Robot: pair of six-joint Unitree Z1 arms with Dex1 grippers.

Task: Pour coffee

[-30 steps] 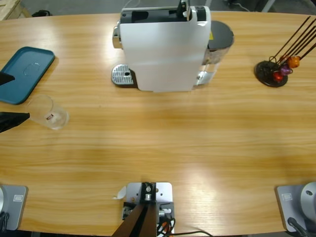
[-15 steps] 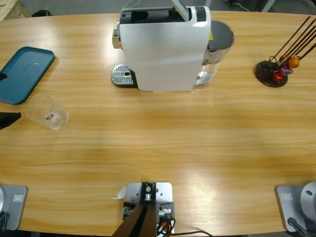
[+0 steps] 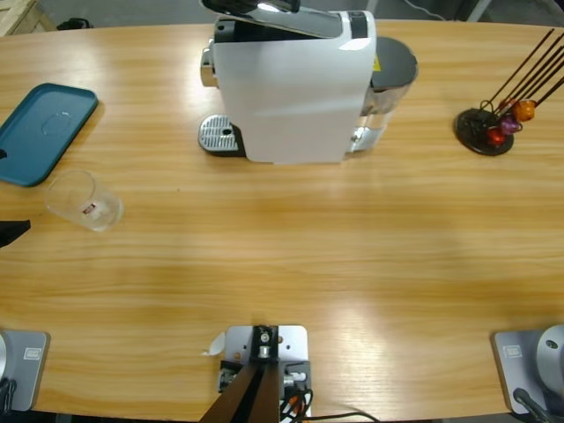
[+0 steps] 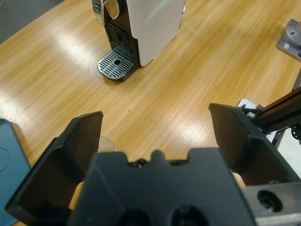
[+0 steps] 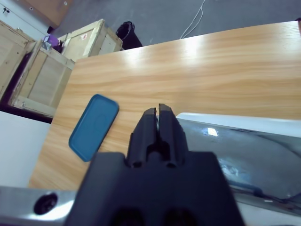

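Fingers of the left gripper gape wide near the empty tumbler; the right gripper, fingers pinched together, hovers over the coffee machine, apparently to work its lid.

The left gripper has its 2 jaws spread wide, held high over the table; in the high view only a dark tip shows at the left edge. The right gripper has its 2 jaws pressed together, angled downward.

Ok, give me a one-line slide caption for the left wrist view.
Left gripper, jaws wide open, looks across the wooden table toward the white coffee machine and its drip grate.
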